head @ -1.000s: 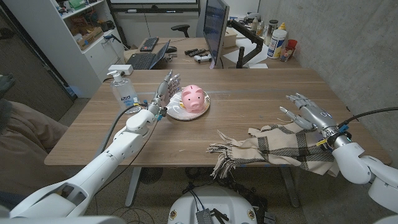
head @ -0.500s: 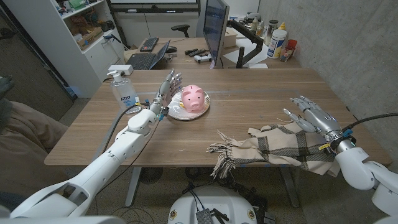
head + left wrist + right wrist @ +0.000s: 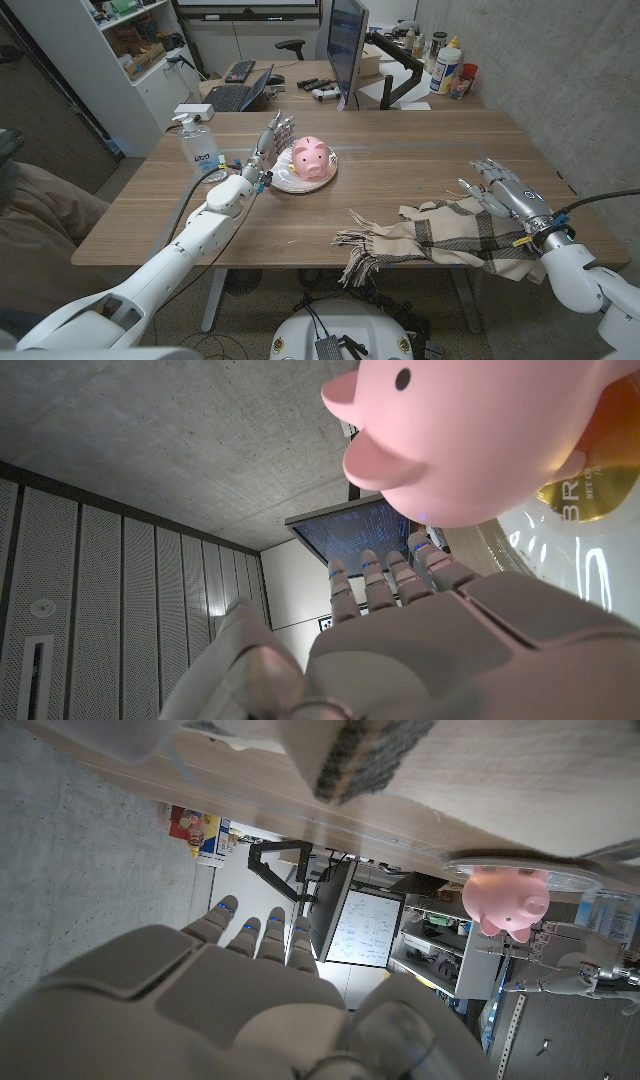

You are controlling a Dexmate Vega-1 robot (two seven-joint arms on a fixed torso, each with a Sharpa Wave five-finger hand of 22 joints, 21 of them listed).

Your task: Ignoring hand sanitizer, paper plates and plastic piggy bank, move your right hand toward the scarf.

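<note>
1. Behind the wooden table (image 3: 400, 150) is an office room with a second desk, a monitor (image 3: 345, 45) on it, and white shelves (image 3: 120, 40) on the left side.
2. On the table's near right part lies the scarf (image 3: 440, 240), beige with dark checks, spread flat, with its fringe pointing to the middle of the table and partly over the near edge.
3. The right hand (image 3: 500, 188) is just beside the scarf's far right end, above the table; its fingers are stretched and a little apart, and it holds nothing. It does not touch the cloth.
4. In the right wrist view the back of the right hand (image 3: 220, 990) is seen, with the fingers straight and the scarf's edge (image 3: 370, 755) away from them.
5. The plastic piggy bank (image 3: 311, 157), pink, stands on the paper plates (image 3: 285, 183) at the middle left of the table.
6. The left hand (image 3: 268, 145) stands upright just beside the piggy bank, fingers straight and apart, holding nothing.
7. The hand sanitizer (image 3: 198, 143) bottle stands to the left of this hand, near the table's left edge.
</note>
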